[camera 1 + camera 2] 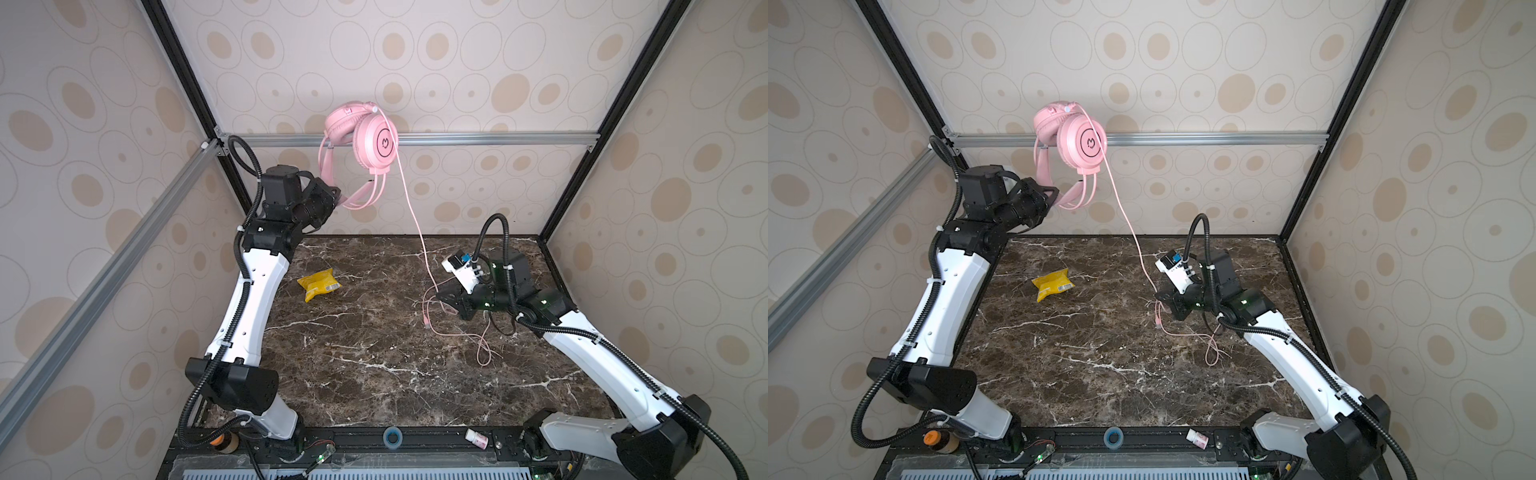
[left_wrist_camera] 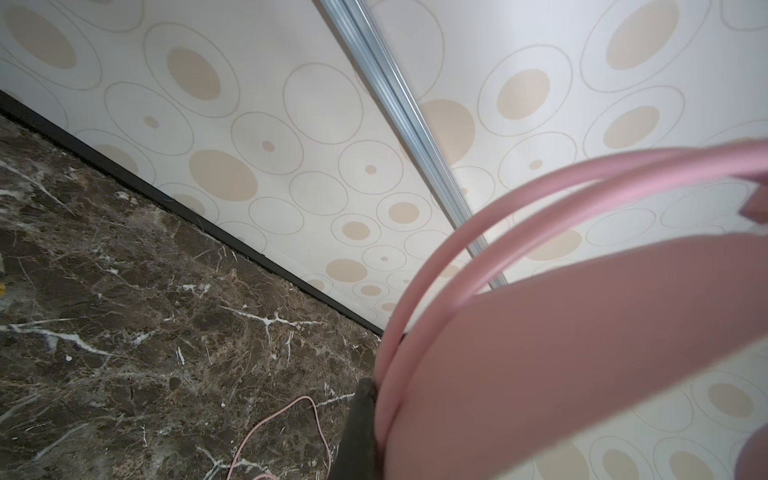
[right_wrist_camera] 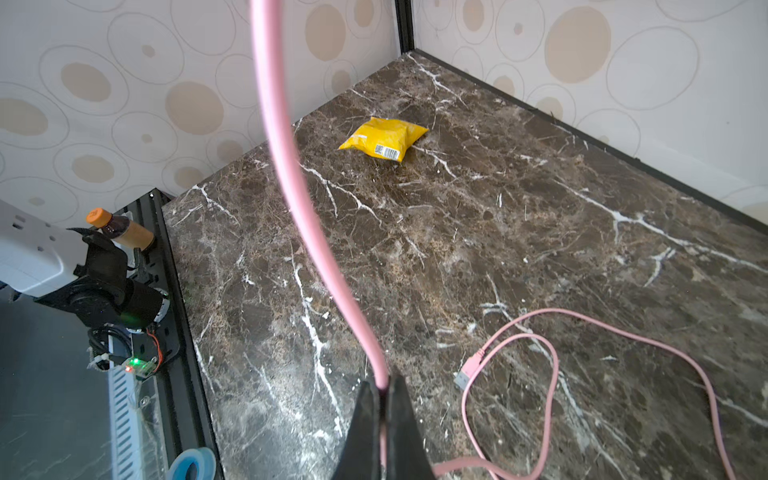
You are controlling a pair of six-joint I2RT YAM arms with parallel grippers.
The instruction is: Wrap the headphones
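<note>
Black fingers of the right gripper (image 3: 383, 384) press together on a thin pink cable (image 3: 291, 187), pinching it well above the marble tabletop (image 3: 498, 228). In both top views this gripper sits over the middle of the table. From the pinch the cable climbs toward 11 o'clock to the pink headphones (image 1: 376, 139), which are held aloft at 12 o'clock with the earcups up. The slack cable loops on the marble at 5 o'clock from the gripper, and its USB plug (image 3: 469, 370) lies flat.

At 10 o'clock the left gripper (image 1: 337, 200) is clamped on the headband (image 2: 561, 332), one dark finger (image 2: 359, 419) against its twin wires. The band hangs below the earcups, which overlap the aluminium rail (image 1: 498, 138) on the back wall.

A yellow snack packet (image 1: 319, 284) lies at 10 o'clock from the table's centre, well apart from both arms. On the front ledge at 6 o'clock are a blue tape roll (image 1: 391, 437) and a small white bottle (image 1: 476, 438). An orange-capped bottle (image 3: 120, 228) lies at 7 o'clock.
</note>
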